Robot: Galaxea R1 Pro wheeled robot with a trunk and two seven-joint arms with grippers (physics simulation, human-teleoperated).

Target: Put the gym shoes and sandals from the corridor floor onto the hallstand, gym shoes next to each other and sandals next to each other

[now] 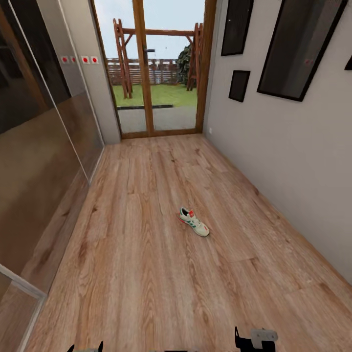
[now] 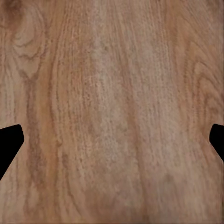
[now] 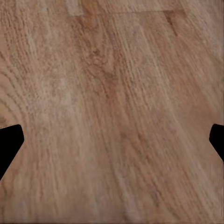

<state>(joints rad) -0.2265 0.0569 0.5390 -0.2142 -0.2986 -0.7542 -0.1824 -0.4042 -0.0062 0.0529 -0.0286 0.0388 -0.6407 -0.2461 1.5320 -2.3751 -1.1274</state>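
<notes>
One gym shoe (image 1: 194, 222) is lying alone on the corridor floor (image 1: 146, 274), white with green stripes and a red-orange patch at the tongue and heel. It is sitting well ahead of both pincers, a little nearer the right pincer's side than the left's, angled across the planks with its toe pointing toward the grey wall (image 1: 293, 161).

The right pincer (image 1: 255, 339) is peeking in at the near edge of the head view, dark with a pale grey block on it; the left pincer (image 1: 85, 348) is showing just its two dark tips. Both are hanging over bare planks. In the left wrist view its fingers (image 2: 9, 144) are sitting far out at the two sides, spread wide with nothing but wood grain between them. In the right wrist view that pincer's fingers (image 3: 9, 144) are likewise standing wide apart over the floor, gripping nothing.

Far beyond the shoe, the glass door (image 1: 156, 68) with its wooden frame is closing off the end of the corridor, with grass and a fence showing through. Dark picture frames (image 1: 298, 49) are hanging on the wall to the right pincer's side, and glossy sliding panels (image 1: 39, 146) are running along the left pincer's side.
</notes>
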